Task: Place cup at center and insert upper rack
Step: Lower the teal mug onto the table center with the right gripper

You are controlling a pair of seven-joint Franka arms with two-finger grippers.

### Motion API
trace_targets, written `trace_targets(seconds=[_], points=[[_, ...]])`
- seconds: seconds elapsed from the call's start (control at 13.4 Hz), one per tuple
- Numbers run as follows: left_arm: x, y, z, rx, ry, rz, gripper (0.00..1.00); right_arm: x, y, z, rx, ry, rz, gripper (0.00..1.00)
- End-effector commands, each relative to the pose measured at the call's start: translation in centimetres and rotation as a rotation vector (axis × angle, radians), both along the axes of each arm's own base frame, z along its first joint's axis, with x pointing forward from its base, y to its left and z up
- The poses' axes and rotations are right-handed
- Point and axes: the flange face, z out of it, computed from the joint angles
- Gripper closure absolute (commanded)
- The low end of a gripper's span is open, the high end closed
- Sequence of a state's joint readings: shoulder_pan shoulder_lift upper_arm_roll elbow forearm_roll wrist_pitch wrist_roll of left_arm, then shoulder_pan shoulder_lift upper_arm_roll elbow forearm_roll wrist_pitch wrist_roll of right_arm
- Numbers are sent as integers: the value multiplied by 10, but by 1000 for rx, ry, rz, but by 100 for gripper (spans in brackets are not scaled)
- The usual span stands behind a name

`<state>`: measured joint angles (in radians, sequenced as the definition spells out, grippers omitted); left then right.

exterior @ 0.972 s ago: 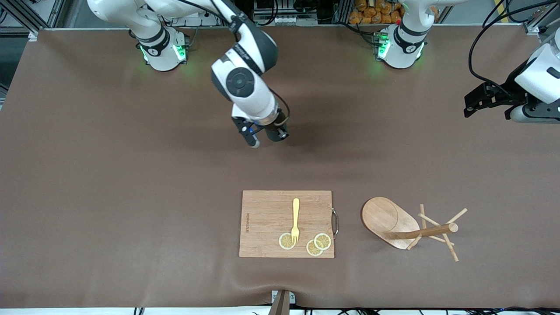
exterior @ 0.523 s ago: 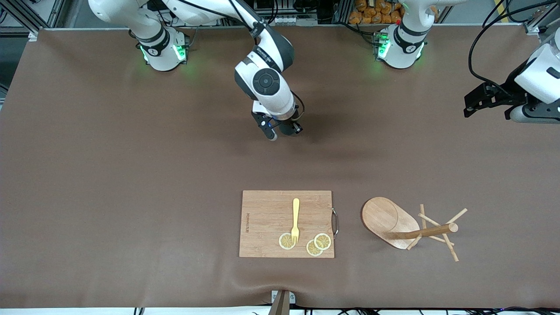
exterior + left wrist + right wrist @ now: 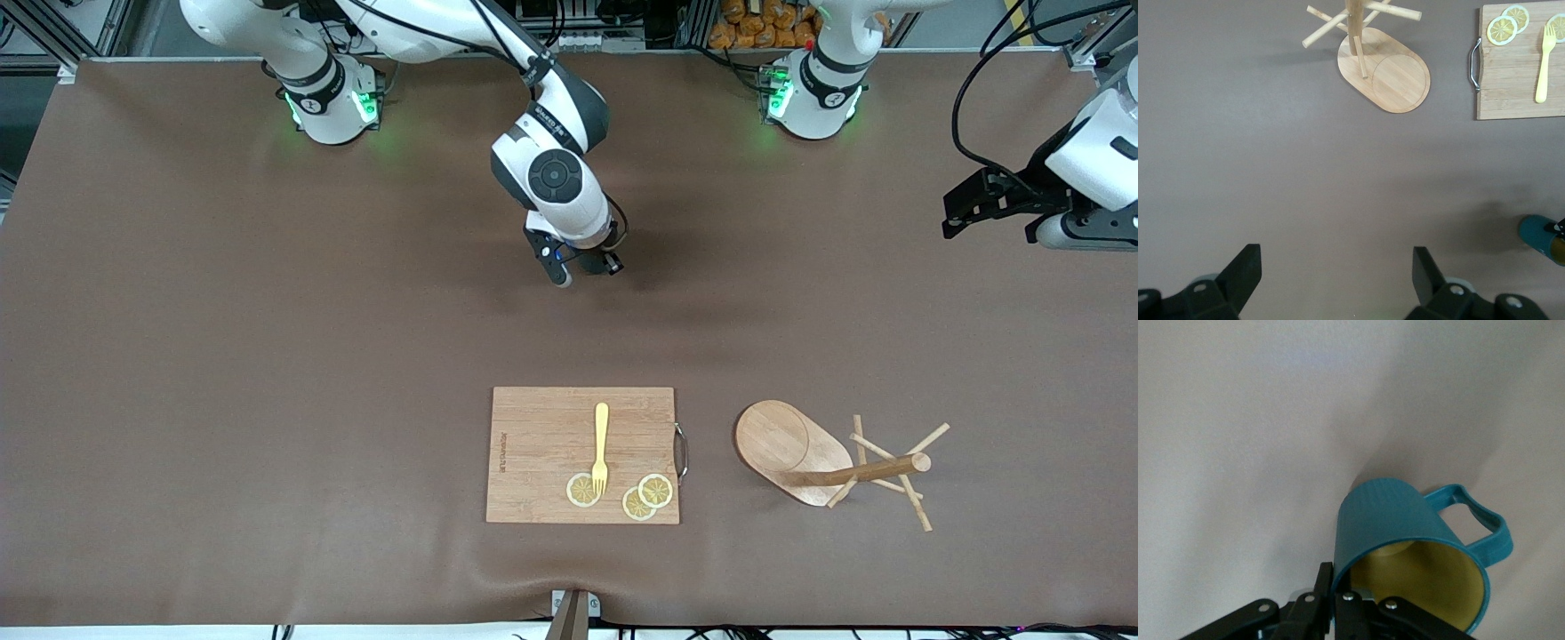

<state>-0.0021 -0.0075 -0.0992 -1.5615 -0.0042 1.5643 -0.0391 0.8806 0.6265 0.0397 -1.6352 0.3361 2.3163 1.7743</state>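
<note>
My right gripper (image 3: pixel 578 269) is shut on the rim of the cup (image 3: pixel 1405 523), a dark teal ribbed mug with a loop handle and a yellowish inside. It holds the cup tilted just above the bare mat near the table's middle. The cup also shows in the left wrist view (image 3: pixel 1540 235); in the front view the hand mostly hides it. The upper rack (image 3: pixel 794 452), a light wooden mug tree, stands upright beside the board, toward the left arm's end; it also shows in the left wrist view (image 3: pixel 1391 73). My left gripper (image 3: pixel 953 218) waits open and empty, high at its end of the table.
A wooden cutting board (image 3: pixel 542 444) lies nearer to the front camera than the cup. It carries a yellow fork (image 3: pixel 601 444) and three lemon slices (image 3: pixel 582 490). A metal handle (image 3: pixel 682 452) sits on the board's edge facing the rack.
My right gripper has carried the cup sideways toward the left arm's end, over the table's middle. The left arm, the rack and the board have not moved.
</note>
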Motion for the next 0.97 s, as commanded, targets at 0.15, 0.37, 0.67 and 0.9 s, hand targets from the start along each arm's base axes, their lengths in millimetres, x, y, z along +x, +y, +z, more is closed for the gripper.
trace_targets(seconds=[0.15, 0.37, 0.67, 0.9], points=[[-1, -1, 1, 3, -2, 1, 0, -9, 14, -6, 3, 26, -40, 100], [-1, -1, 1, 3, -4, 1, 0, -12, 20, -9, 20, -4, -50, 43], [-1, -2, 2, 3, -5, 4, 0, -22, 28, -4, -1, -49, 11, 0], [-1, -10, 2, 1, -16, -5, 0, -15, 28, 9, -6, -85, 57, 0]])
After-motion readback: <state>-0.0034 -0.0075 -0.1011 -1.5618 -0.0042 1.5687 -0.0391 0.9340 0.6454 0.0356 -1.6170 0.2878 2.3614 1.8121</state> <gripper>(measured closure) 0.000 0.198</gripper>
